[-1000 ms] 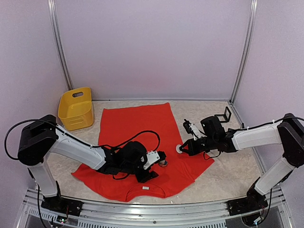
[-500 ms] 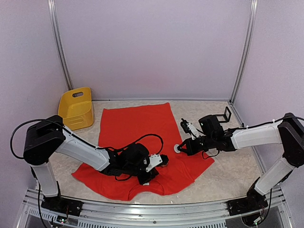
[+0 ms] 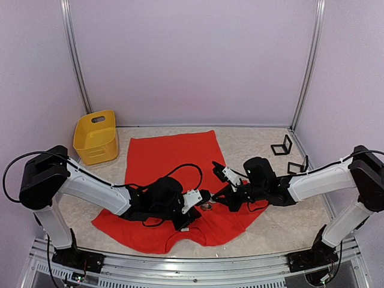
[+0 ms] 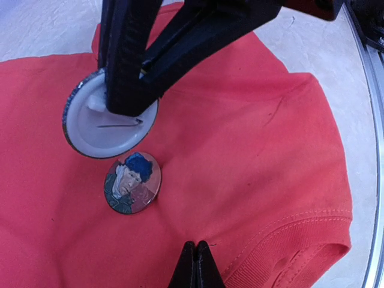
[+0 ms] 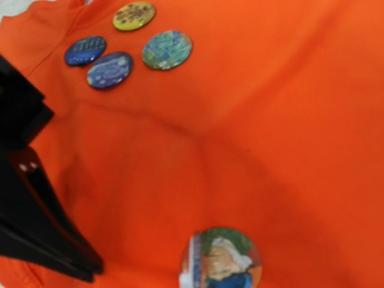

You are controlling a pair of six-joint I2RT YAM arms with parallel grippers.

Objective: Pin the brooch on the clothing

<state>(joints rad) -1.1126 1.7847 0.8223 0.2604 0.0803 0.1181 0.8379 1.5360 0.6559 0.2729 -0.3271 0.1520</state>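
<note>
On the table [image 3: 282, 223], rumpled red-orange T-shirt [image 3: 169, 157] with round portrait brooch [image 4: 132, 183]

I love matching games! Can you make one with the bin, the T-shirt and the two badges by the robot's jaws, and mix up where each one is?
Things:
1 bin
2 T-shirt
3 white-backed brooch
4 portrait brooch

Places:
A lying picture-up on the T-shirt
B spread over the table
C clamped by the right gripper
D standing left of the T-shirt in the top view

Pairs: 1-D, 2-B, 3-C, 4-A
</note>
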